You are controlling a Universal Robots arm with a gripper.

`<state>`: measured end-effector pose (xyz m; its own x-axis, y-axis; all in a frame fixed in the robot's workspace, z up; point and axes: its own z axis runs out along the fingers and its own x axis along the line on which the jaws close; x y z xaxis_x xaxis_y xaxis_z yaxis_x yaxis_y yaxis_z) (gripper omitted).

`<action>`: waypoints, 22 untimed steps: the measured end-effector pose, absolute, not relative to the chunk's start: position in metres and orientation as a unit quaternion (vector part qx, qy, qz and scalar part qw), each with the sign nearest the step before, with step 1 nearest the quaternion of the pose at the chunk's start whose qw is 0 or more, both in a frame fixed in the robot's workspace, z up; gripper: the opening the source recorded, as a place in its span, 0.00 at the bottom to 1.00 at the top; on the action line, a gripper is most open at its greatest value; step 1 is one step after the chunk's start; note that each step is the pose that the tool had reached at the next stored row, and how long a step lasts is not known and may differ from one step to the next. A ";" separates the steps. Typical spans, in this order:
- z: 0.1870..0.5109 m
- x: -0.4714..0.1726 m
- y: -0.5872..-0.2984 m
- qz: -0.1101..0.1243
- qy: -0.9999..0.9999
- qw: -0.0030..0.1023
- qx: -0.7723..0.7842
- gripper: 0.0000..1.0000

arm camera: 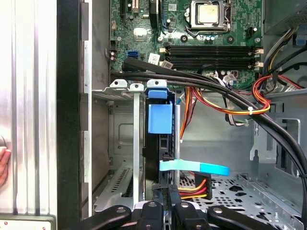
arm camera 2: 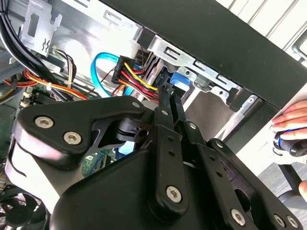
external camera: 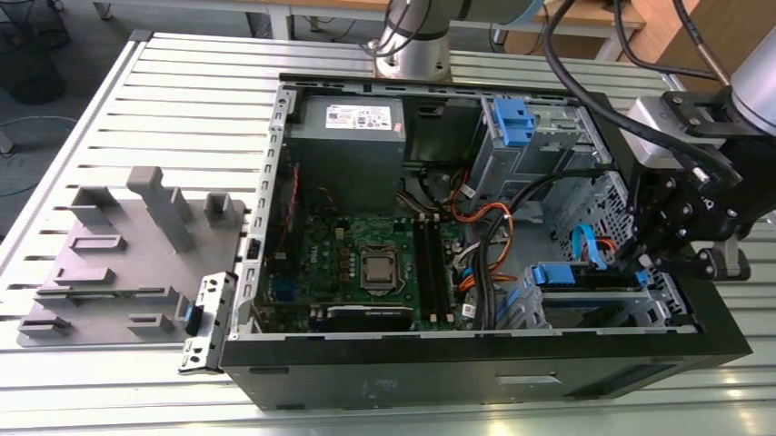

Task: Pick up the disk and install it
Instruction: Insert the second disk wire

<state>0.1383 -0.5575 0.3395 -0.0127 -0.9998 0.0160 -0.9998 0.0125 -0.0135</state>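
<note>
Claw [arm camera: 166, 190] is pinched shut on the disk [arm camera: 159, 118], fingers either side of the thin slab. Second wrist view agrees: tips drawn together right by the blue carrier. The disk stands on edge inside the drive bay [arm camera: 125, 125], in the case corner at the exterior view's right, w/ its blue tab at the end toward the motherboard [arm camera: 211, 28] and the claw at the other end. Looks seated or v. close; can't tell if latched. Gripping the narrow edge makes sense imo, since bay walls cover both flat faces.

Room is tight. Bay sheet metal sits just beside the disk on one side. The blue data cable [arm camera: 194, 167] and red/yellow pwr leads [arm camera: 194, 188] lie right next to the claw on the other. The black cable bundle [arm camera: 201, 85] crosses btw bay mouth and motherboard. The black case rim [arm camera: 69, 120] runs close outside the bay. The case lies open on the slatted desk [external camera: 182, 109]. A person's hand [arm camera 2: 293, 120] is outside the case wall, apart from the claw.
</note>
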 end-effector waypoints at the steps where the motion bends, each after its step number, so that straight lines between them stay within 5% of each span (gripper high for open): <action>1: 0.339 0.138 -0.558 0.011 -0.712 0.001 0.703 0.16; 12: 0.337 0.138 -0.558 0.010 -0.712 0.001 0.703 0.16; 16: 0.338 0.138 -0.558 0.010 -0.712 0.001 0.703 0.30; 22: 0.334 0.138 -0.558 0.011 -0.712 0.001 0.703 0.30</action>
<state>0.1383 -0.5576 0.3341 -0.0127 -0.9998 0.0164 -0.9998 0.0125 -0.0135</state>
